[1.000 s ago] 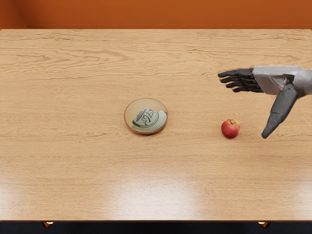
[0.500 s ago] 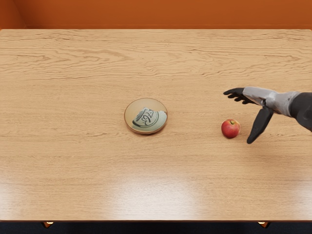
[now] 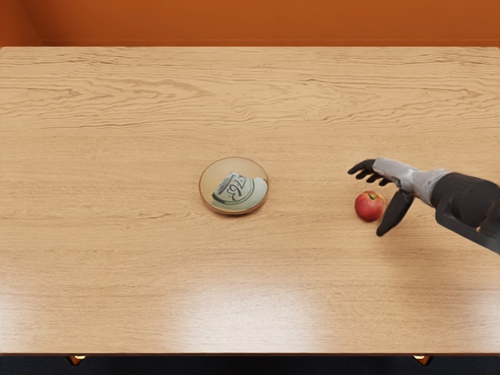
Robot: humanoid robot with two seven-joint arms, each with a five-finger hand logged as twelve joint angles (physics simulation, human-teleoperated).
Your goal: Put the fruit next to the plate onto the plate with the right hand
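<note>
right hand [image 3: 383, 187] spread open, empty, bracketing the red apple [image 3: 369, 205] for grasp; plate [image 3: 233, 185] well left on counter [image 3: 117, 258].

Red apple [image 3: 369, 206]; brown-rimmed plate [image 3: 205, 192], blue-grey motif on cream; pale wood-grain table [image 3: 117, 258]; orange wall [image 3: 258, 22] at twelve o'clock.

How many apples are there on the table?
1. The red apple sits on the table to the right of the plate, not on it, with the open right hand close beside it. Nothing here looks big enough to hide another.
</note>
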